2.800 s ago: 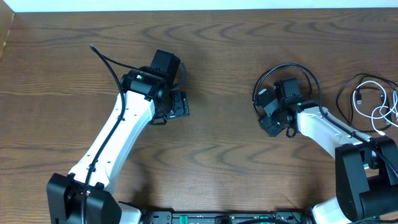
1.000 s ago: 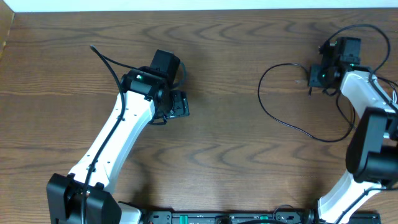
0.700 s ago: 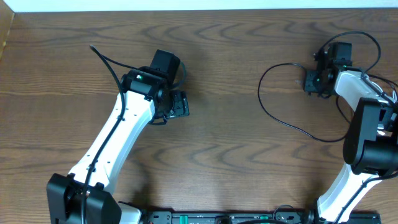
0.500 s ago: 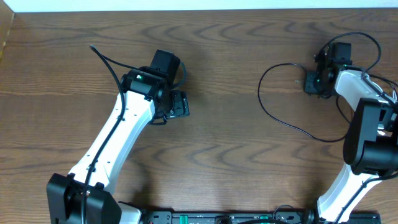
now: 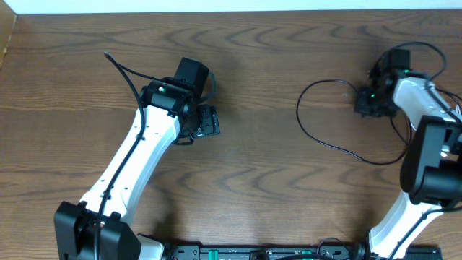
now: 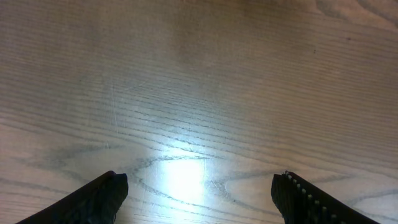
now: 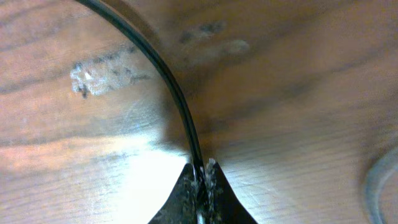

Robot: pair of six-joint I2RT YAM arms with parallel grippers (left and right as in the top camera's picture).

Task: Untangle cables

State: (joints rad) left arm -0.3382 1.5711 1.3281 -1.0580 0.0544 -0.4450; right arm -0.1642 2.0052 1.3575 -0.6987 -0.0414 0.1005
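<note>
Black cable (image 5: 298,115): thin cord on the right half of the table (image 5: 253,180), laid in a wide open curve well inside the far edge.
Left to right:
- Left gripper (image 5: 205,121): left of centre, jaws spread wide, gripping nothing, only wood grain below.
- Mid-table: broad open wood between the two arms.
- Right gripper (image 5: 364,101): near the right edge, jaws pinched tight on the cord, which arcs up and left in the wrist view.

The worktop (image 5: 260,166) is dark brown wood with wavy lines in it. A thin white strip (image 5: 216,6) runs along its far edge. Light makes a bright spot (image 6: 180,177) on the wood. A pale scuff (image 7: 93,78) marks it too.
</note>
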